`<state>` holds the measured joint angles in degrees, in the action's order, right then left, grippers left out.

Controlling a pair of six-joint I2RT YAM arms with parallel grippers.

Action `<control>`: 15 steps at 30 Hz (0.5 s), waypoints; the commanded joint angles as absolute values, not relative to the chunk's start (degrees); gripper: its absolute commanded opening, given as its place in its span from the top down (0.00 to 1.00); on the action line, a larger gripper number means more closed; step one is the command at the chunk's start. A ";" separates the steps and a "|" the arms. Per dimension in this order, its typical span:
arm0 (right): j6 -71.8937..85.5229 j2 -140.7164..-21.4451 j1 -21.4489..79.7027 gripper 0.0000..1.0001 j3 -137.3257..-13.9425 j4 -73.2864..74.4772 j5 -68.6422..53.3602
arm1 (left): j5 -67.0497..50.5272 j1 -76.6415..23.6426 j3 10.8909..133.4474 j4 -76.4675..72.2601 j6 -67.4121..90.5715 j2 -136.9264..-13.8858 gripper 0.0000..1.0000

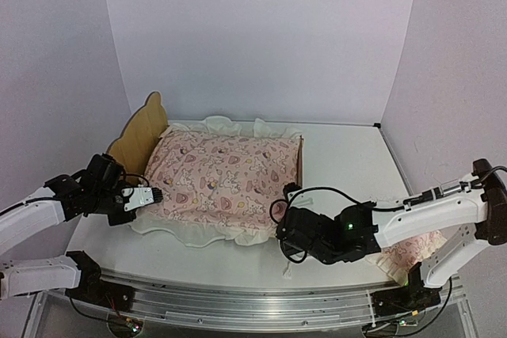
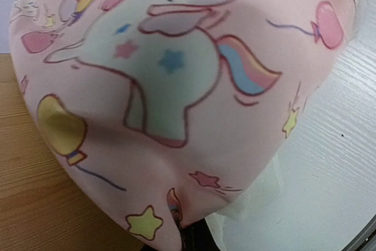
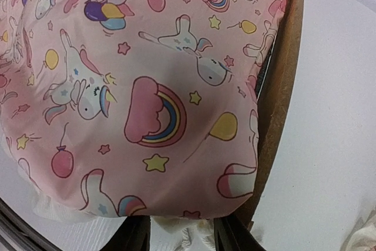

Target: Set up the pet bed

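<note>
The pet bed, a light plywood frame with an eared headboard (image 1: 142, 132), lies across the table with its foot board (image 1: 300, 157) on the right. A pink unicorn-print cover (image 1: 226, 172) with a cream ruffle is spread over it. My left gripper (image 1: 156, 194) is at the cover's near left corner. In the left wrist view the left gripper (image 2: 194, 238) is shut on a pinch of the cover (image 2: 176, 86), beside the wooden board (image 2: 35, 204). My right gripper (image 1: 287, 227) is at the near right corner. There the right gripper (image 3: 179, 236) stands open with cream ruffle between its fingers, under the cover (image 3: 147, 86) and beside the wooden rail (image 3: 282, 86).
A small pink ruffled pillow (image 1: 412, 251) lies on the white table (image 1: 348, 164) at the right, partly under my right arm. White walls close in the back and both sides. The metal rail with the arm bases (image 1: 253, 306) runs along the near edge.
</note>
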<state>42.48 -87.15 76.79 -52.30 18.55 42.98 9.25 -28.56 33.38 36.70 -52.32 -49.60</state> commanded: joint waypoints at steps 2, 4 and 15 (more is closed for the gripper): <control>43.59 -90.22 76.36 0.60 -54.71 18.29 42.67 | 8.91 -28.30 39.47 34.14 -50.78 -51.49 1.00; 43.61 -90.70 76.14 0.60 -54.82 18.28 40.32 | 9.08 -28.30 41.07 33.77 -50.11 -52.02 1.00; 41.06 -85.20 71.91 1.00 -54.54 21.17 32.43 | 12.56 -28.05 43.57 31.60 -52.06 -54.20 1.00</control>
<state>42.88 -89.04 74.09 -53.71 17.20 38.59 9.92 -28.56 41.04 34.24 -51.03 -54.06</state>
